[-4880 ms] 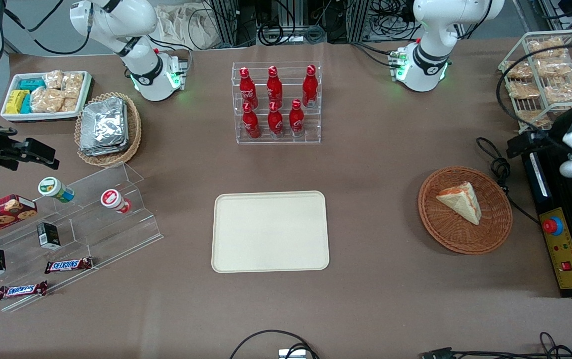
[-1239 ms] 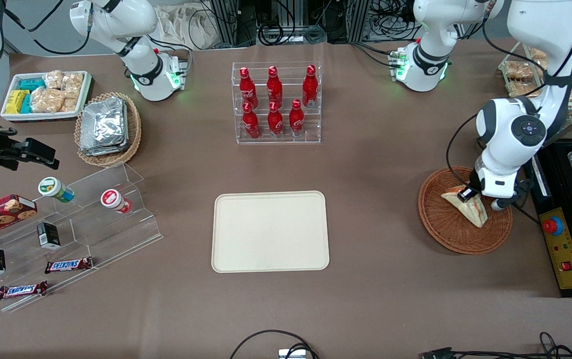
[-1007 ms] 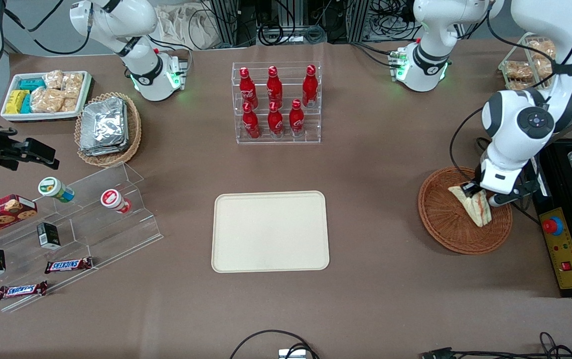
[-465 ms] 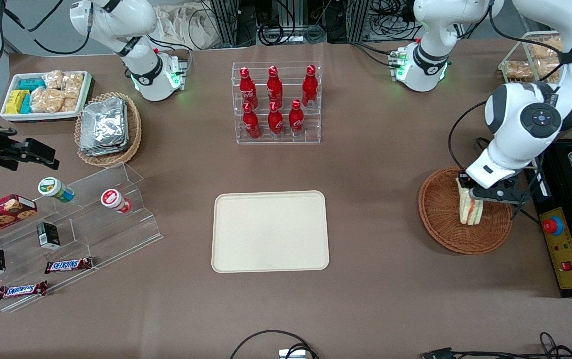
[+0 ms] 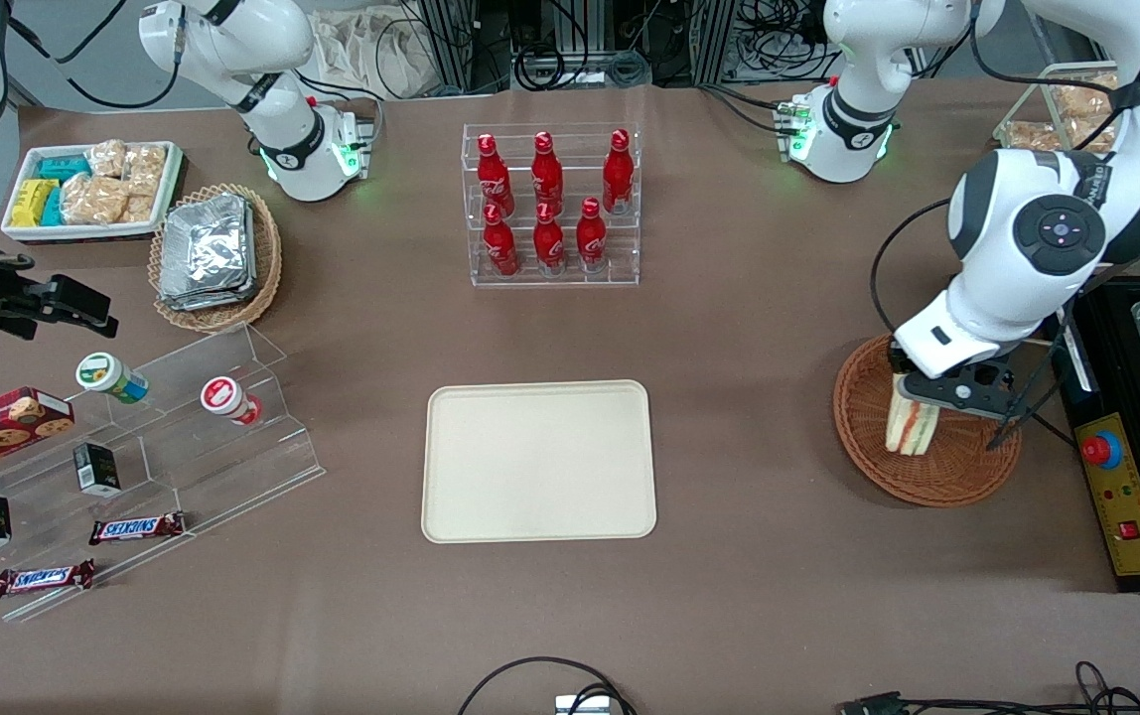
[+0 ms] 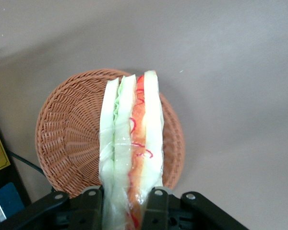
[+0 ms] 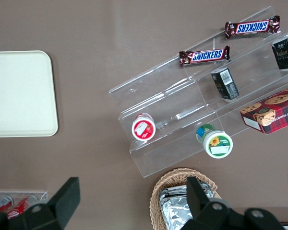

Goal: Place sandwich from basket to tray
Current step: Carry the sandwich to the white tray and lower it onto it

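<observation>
My gripper [image 5: 918,389] is shut on the sandwich [image 5: 910,427], a clear-wrapped wedge of pale bread with orange-red and green layers. It hangs lifted above the round reddish-brown wicker basket [image 5: 957,472], which holds nothing else. In the left wrist view the sandwich [image 6: 130,143] stands on edge between my two black fingers [image 6: 155,206], with the basket [image 6: 67,143] below it. The cream-beige tray [image 5: 538,460] lies bare at the table's middle, well toward the parked arm's end from the basket; it shows too in the right wrist view [image 7: 19,93].
A clear rack of red bottles [image 5: 550,204] stands farther from the camera than the tray. A black control box with a red button [image 5: 1101,449] lies beside the basket. A tan basket of foil packs [image 5: 214,256] and clear snack steps [image 5: 148,457] sit toward the parked arm's end.
My gripper closed on the sandwich in the basket, turned it up on edge and lifted it. It has since shifted a little toward the tray.
</observation>
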